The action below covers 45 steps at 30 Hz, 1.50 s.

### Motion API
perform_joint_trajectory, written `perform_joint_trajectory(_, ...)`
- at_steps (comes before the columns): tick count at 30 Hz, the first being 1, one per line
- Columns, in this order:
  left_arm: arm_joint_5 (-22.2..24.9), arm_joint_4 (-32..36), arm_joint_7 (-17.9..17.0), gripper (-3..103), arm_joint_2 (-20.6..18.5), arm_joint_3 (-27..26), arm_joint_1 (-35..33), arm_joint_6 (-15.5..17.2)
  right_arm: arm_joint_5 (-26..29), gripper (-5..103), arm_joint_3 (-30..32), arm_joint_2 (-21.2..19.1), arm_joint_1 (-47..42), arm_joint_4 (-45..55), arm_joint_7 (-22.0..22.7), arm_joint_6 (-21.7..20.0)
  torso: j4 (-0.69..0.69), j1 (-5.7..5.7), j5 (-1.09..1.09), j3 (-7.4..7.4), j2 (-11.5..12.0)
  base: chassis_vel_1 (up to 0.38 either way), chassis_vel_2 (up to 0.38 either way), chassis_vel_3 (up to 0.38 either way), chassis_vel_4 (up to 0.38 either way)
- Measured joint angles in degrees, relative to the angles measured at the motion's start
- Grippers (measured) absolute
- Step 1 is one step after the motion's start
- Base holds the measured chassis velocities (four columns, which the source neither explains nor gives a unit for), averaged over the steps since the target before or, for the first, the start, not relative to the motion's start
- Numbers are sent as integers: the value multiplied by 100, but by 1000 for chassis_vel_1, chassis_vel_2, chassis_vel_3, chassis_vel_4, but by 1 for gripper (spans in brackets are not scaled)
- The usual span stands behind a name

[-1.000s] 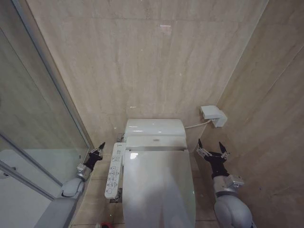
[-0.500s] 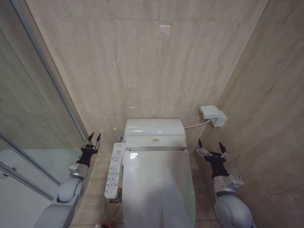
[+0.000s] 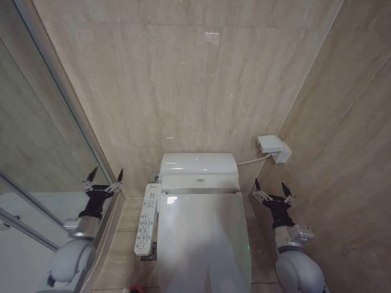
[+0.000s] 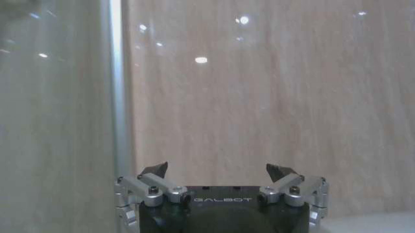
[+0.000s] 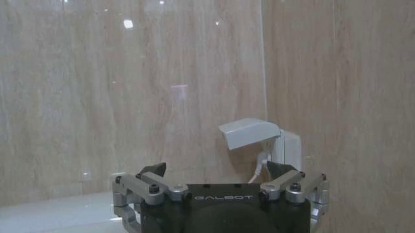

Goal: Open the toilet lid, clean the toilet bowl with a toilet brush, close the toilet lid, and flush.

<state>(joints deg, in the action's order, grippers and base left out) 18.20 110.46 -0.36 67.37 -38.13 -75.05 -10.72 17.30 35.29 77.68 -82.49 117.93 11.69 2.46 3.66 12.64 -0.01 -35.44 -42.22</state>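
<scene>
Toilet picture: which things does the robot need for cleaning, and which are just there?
Needed:
toilet lid, shut
left gripper, open
right gripper, open

Just there:
control panel
wall socket box
glass shower screen

A beige tiled wall [image 3: 201, 79] stands behind the toilet and goes on along the right side. On the right part of the wall there is a white socket box with a lifted cover [image 3: 274, 148], and a white cable [image 3: 252, 161] runs from it toward the white tank [image 3: 198, 163]. A long white control panel with buttons [image 3: 146, 218] sits at the left of the toilet. A glass shower door with a metal frame [image 3: 58, 110] stands at the left.
</scene>
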Motion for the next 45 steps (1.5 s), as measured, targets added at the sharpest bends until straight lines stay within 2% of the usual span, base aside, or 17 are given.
perform_joint_trajectory(4, 44, 342, -90, 93, 72, -314, -358, 76, 0, 100, 0, 0, 0, 0, 0, 0, 0, 0, 1, 0, 0, 0, 0, 0, 0)
perform_joint_trajectory(5, 48, 408, -101, 100, 98, -374, -443, 82, 0, 100, 0, 0, 0, 0, 0, 0, 0, 0, 0, 0, 0, 0, 0, 0, 0)
perform_joint_trajectory(7, 65, 566, -129, 100, 161, -455, -642, 88, 0, 100, 0, 0, 0, 0, 0, 0, 0, 0, 1, 0, 0, 0, 0, 0, 0)
perform_joint_trajectory(16, 83, 888, -161, 100, 319, -413, -1050, 96, 0, 100, 0, 0, 0, 1, 0, 0, 1, 1, 1, 0, 0, 0, 0, 0, 0)
perform_joint_trajectory(20, 72, 1282, -249, 100, 432, -299, -1437, 243, 0, 100, 0, 0, 0, 0, 0, 0, 0, 0, 1, 0, 0, 0, 0, 0, 0)
perform_joint_trajectory(34, -25, 1472, -356, 100, 460, -167, -1589, 258, 0, 100, 0, 0, 0, 0, 0, 0, 0, 0, 1, 0, 0, 0, 0, 0, 0)
perform_joint_trajectory(45, 222, 1607, -40, 100, 523, -177, -1518, 404, 0, 100, 0, 0, 0, 0, 0, 0, 0, 0, 1, 0, 0, 0, 0, 0, 0)
